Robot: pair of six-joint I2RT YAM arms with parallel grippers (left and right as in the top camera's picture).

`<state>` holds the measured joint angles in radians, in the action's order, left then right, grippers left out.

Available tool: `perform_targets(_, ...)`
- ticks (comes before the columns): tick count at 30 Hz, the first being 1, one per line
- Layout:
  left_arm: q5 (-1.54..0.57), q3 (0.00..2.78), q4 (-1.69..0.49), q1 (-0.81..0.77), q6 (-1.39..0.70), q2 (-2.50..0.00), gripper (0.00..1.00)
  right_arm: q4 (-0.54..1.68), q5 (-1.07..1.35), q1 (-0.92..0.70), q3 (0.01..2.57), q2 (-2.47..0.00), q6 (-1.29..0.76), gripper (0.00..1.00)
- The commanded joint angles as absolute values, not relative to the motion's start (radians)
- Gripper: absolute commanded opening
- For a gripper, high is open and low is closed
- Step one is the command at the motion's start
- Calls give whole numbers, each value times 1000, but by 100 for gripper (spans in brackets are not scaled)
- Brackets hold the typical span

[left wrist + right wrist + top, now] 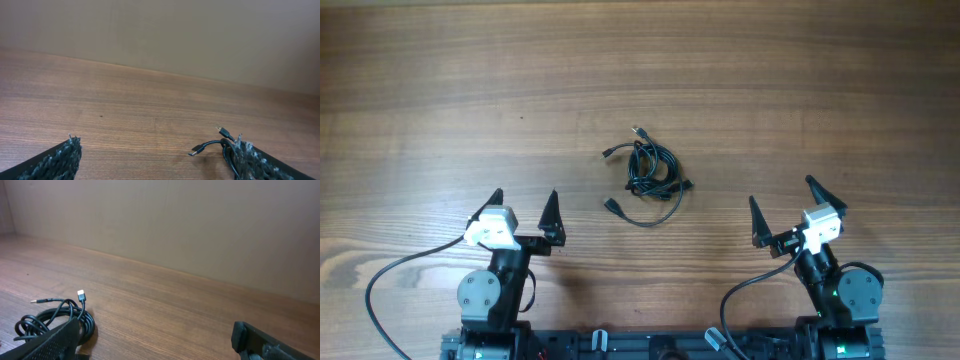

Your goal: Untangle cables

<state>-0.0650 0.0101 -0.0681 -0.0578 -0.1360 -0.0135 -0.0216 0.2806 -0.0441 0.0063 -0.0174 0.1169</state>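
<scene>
The cables lie as one small tangled bundle of thin black cords near the middle of the wooden table, with several plug ends sticking out. My left gripper is open and empty, to the bundle's lower left. My right gripper is open and empty, to its lower right. In the left wrist view the cables show beside the right finger, partly hidden by it. In the right wrist view the cables lie at the lower left, partly behind the left finger.
The wooden table stretches wide around the bundle. Thicker black wires run from each arm base at the front edge. A plain wall stands beyond the table's far edge.
</scene>
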Motion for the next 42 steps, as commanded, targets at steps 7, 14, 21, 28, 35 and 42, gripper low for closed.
perform_targets(7,-62,6,-73,-52,-138,-7,100,-23,290,-40,5,-10,105,100)
perform_targets(14,-62,6,-73,-52,-138,-7,100,-24,290,-40,5,-10,105,100)
perform_targets(21,-62,6,-73,-52,-138,-7,100,-24,290,-40,5,-10,104,100)
perform_targets(28,-62,6,-73,-52,-138,-7,100,-24,297,-40,5,-10,105,100)
perform_targets(35,-87,6,-69,-52,-146,-7,100,-29,385,-40,5,-10,89,100)
perform_targets(42,-101,6,-68,-52,-173,-7,100,-28,459,-40,14,-20,22,100)
